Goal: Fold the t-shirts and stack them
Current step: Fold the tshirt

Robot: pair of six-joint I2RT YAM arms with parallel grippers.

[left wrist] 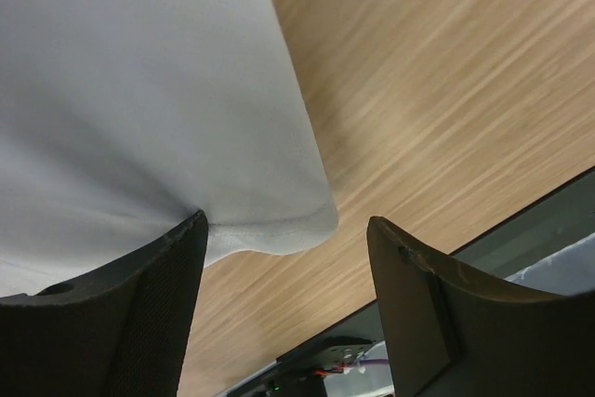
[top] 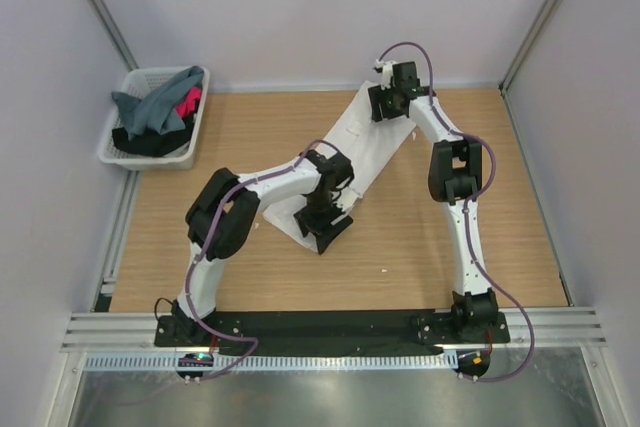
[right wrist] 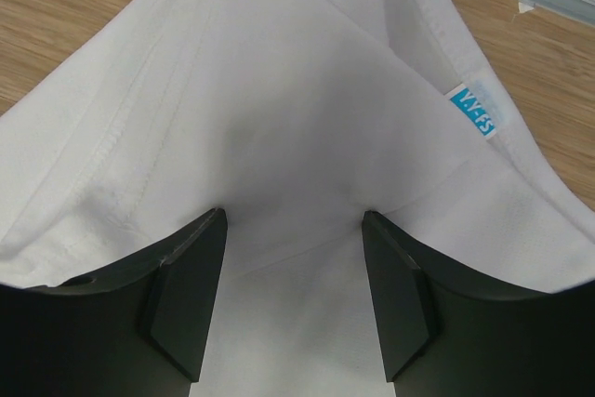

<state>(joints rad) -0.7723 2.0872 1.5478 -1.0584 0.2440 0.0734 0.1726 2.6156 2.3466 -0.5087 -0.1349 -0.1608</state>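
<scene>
A white t-shirt (top: 368, 145) lies folded in a long strip running diagonally across the wooden table. My left gripper (top: 328, 232) is open at its near end. In the left wrist view (left wrist: 284, 230) its left fingertip (left wrist: 181, 248) touches the shirt's hem corner (left wrist: 279, 234), and the other finger is over bare wood. My right gripper (top: 386, 102) is open at the far end. In the right wrist view (right wrist: 294, 216) both tips press down on the white cloth near the collar, beside the blue neck label (right wrist: 474, 113). Grey-teal (top: 160, 102), black (top: 150, 142) and pink-red (top: 188, 102) shirts lie in the basket.
A white plastic lattice basket (top: 118, 152) stands at the far left corner against the wall. Grey walls close the table at the back and both sides. The black base rail (top: 330, 327) runs along the near edge.
</scene>
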